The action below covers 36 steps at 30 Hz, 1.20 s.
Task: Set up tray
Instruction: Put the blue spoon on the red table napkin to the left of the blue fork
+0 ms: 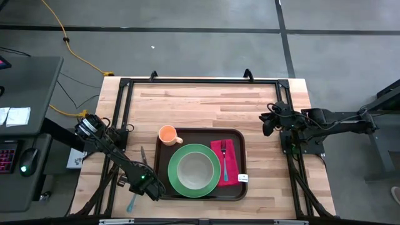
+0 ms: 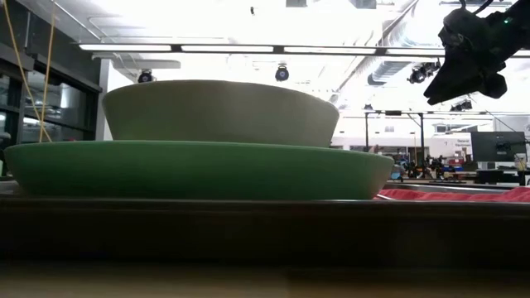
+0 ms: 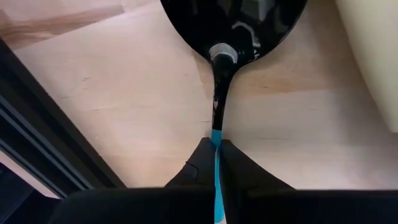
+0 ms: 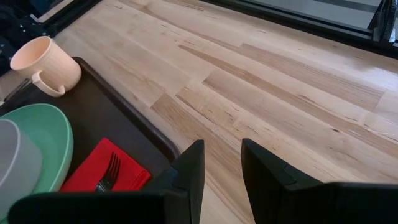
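The dark brown tray [image 1: 240, 139] lies mid-table. It carries a green plate [image 1: 177, 182] with a pale bowl [image 1: 194, 167] on it, an orange cup [image 1: 167, 134], and a red napkin [image 1: 232, 167] with a fork [image 1: 225, 160] on top. Left of the tray, near the table's front edge, a spoon [image 3: 231, 28] with a dark shiny bowl and a blue handle lies on the wood. My left gripper [image 1: 149, 187] [image 3: 216, 144] is shut on it. My right gripper [image 1: 269, 122] [image 4: 219, 167] hangs open above the table, right of the tray. My left gripper pinches the spoon's blue handle [image 3: 216, 134] between its two fingers, close to where the blue joins the dark neck. The fingers come steeply from above. The handle's free end [image 1: 131, 204] sticks out behind the gripper toward the near edge.
A grey knife [image 1: 142, 155] lies on the wood just left of the tray. A black frame [image 1: 122, 100] runs around the table top. Bare wood stretches from the tray to the far edge.
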Each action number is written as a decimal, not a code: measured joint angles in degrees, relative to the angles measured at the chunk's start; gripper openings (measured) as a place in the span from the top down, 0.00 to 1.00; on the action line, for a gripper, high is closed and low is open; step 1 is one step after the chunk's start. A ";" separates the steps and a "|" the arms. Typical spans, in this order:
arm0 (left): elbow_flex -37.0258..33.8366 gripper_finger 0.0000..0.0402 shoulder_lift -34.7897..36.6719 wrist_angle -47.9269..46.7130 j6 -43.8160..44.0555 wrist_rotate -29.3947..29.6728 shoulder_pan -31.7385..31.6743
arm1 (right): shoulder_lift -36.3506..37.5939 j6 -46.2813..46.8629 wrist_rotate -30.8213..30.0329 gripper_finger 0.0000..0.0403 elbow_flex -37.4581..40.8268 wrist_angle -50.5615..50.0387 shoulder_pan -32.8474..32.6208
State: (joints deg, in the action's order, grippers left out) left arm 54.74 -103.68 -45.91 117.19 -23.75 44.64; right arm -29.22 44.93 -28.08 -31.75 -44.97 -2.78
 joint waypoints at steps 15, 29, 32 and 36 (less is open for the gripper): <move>-0.11 0.95 -0.07 -1.77 0.07 -0.92 -0.02 | -0.02 0.00 0.00 0.79 0.00 0.07 0.00; -0.22 0.97 1.25 -2.76 0.07 -0.71 -0.02 | 0.00 0.00 -0.02 0.79 0.00 0.79 0.01; -0.46 0.99 2.51 -6.33 0.09 0.58 -0.02 | -0.02 0.00 -0.32 0.79 0.01 1.07 0.02; -0.42 0.99 4.20 -8.23 0.07 0.65 -0.02 | 0.00 -0.02 -0.48 0.79 0.02 1.46 0.02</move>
State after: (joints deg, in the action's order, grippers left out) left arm 54.33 -99.48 -54.14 117.25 -23.10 44.62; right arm -29.21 44.91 -28.56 -31.73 -43.51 -2.76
